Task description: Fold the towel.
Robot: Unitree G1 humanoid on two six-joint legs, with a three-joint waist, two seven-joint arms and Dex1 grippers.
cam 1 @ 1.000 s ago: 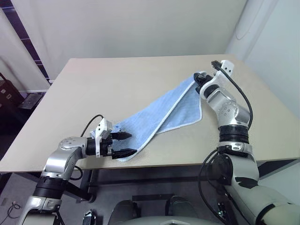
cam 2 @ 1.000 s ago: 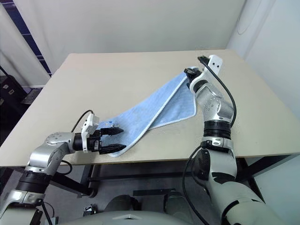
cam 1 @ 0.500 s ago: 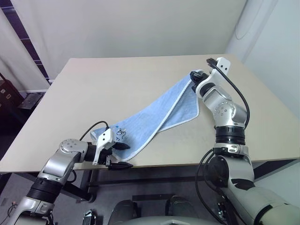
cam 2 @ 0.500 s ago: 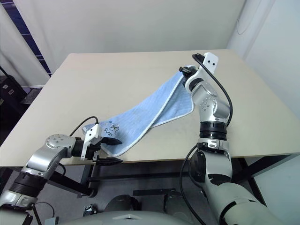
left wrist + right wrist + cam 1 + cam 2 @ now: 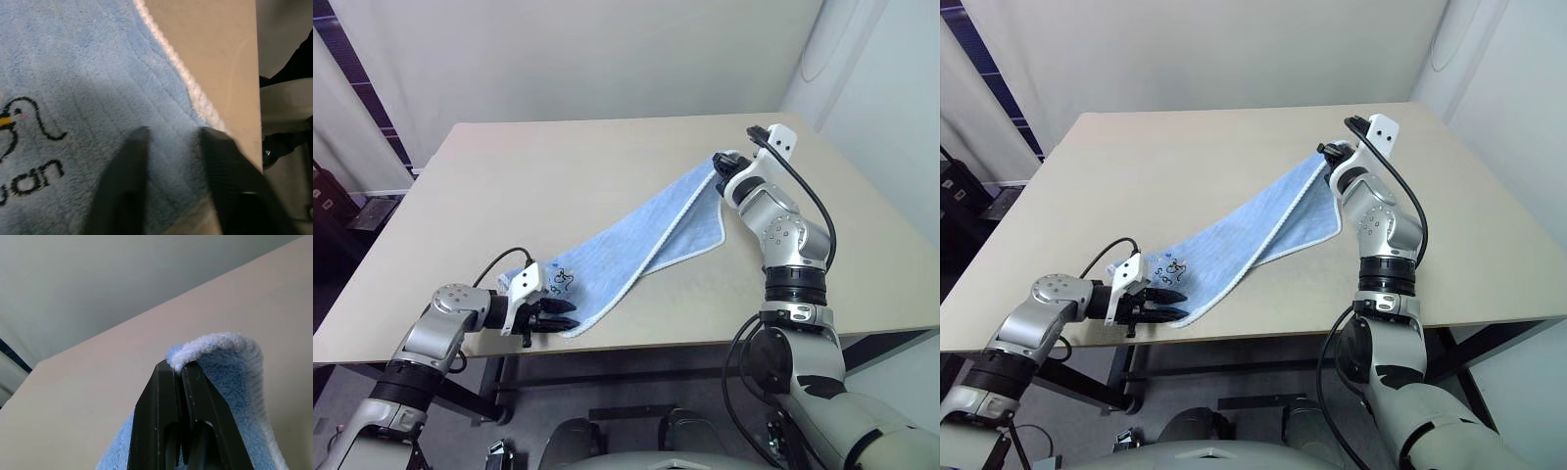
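Right gripper (image 5: 729,166), high in the upper right of the head views, is pinched tight on the far corner of the towel (image 5: 646,235), its two black fingers pressed together with the white edging bulging over their tips. Left gripper (image 5: 553,315), low at the lower left by the near edge of the table (image 5: 509,186), has its fingers (image 5: 124,171) narrowly parted and laid over the blue pile at the near corner, just beside the dark embroidered mark (image 5: 563,282); whether that corner is actually gripped I cannot tell. To do this step well, I judge the left fingers should bite well inside the white edging rather than on the fringe, since the thin cloth could slip out, and the right hand should keep tension so the span does not sag or twist. The towel lies stretched as a narrow band on the table, its long axis running diagonally from lower left to upper right, far end lifted.
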